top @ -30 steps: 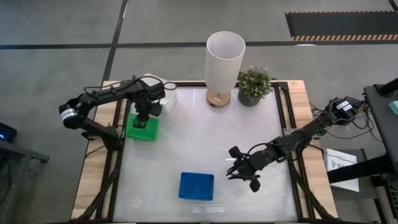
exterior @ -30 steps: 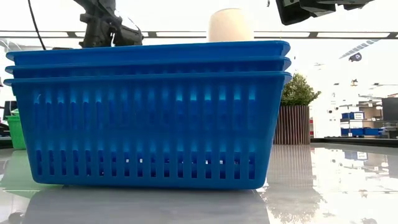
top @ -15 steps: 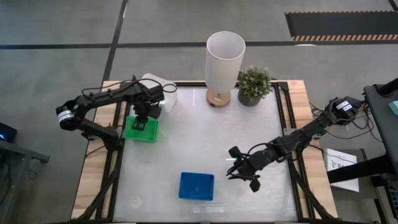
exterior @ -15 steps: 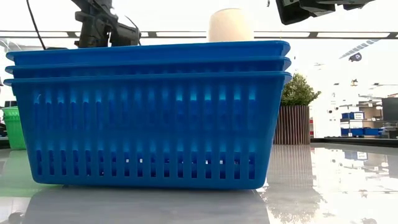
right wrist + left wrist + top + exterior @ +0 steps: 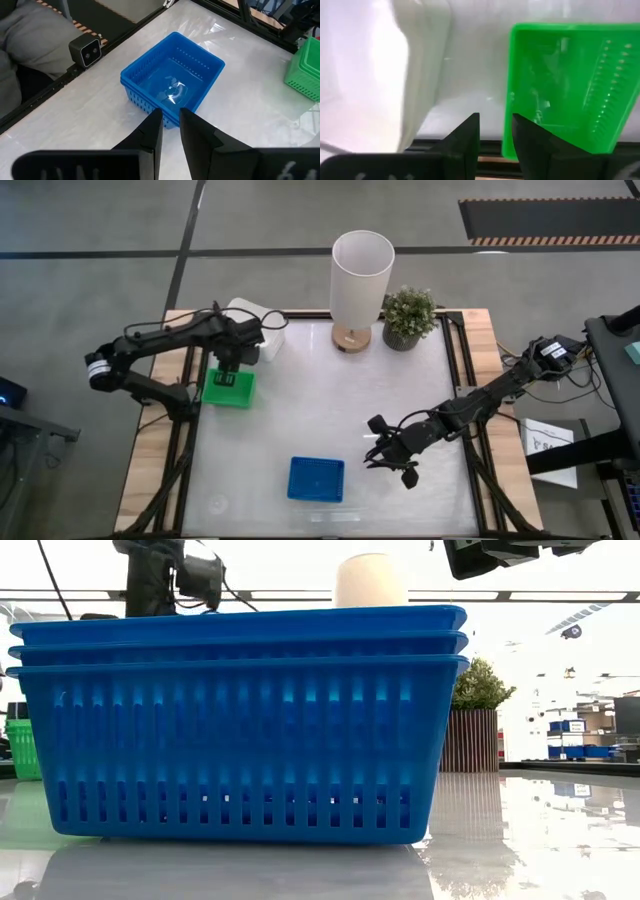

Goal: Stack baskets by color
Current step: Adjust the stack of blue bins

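Note:
Three blue baskets [image 5: 316, 479] sit nested on the table near its front edge and fill the low view [image 5: 240, 730]. A green stack [image 5: 229, 390] stands on the table at the left, with white baskets [image 5: 262, 330] just beyond it. My left gripper [image 5: 495, 120] hangs open above the green stack's edge [image 5: 509, 100], pointing steeply down, and table and the stack's rim show between its fingers. My right gripper [image 5: 171, 112] hovers right of the blue stack [image 5: 172, 87], open by a narrow gap and holding nothing.
A tall white cylinder lamp [image 5: 361, 285] and a potted plant [image 5: 409, 317] stand at the table's far edge. A small camera [image 5: 86, 50] sits at the near edge. Bare tabletop lies between the green and blue stacks.
My left gripper has risen a little above the green stack and tipped more steeply downward, while its arm has swung slightly toward the table's left edge. Its finger gap looks unchanged.

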`<state>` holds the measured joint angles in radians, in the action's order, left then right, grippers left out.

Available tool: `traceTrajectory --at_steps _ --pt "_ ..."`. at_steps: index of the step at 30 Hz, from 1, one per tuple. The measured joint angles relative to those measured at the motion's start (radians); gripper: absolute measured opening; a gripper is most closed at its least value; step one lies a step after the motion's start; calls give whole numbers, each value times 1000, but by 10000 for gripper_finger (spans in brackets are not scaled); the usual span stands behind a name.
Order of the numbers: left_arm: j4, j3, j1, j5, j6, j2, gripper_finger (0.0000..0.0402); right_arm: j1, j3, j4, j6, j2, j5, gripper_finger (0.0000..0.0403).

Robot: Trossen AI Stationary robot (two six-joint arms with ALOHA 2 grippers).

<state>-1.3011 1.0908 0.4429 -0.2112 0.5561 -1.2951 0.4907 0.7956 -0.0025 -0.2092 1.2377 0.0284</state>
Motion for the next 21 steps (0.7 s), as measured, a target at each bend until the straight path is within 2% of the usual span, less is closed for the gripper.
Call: traceTrajectory --at_steps 4,8,12,16,21 --pt "2 33 -28 -3 -27 8 96 0 0 0 0 0 0 57" --pt "68 46 -106 -2 -270 25 95 0 0 0 -1 0 0 57" --pt "203 14 -271 -1 -440 50 84 0 0 0 -10 0 1 57" --pt "380 -40 -438 -8 -448 62 64 0 -11 -1 13 0 24 56" --pt "605 -102 -575 -10 -456 65 45 0 -19 0 15 4 87 50"
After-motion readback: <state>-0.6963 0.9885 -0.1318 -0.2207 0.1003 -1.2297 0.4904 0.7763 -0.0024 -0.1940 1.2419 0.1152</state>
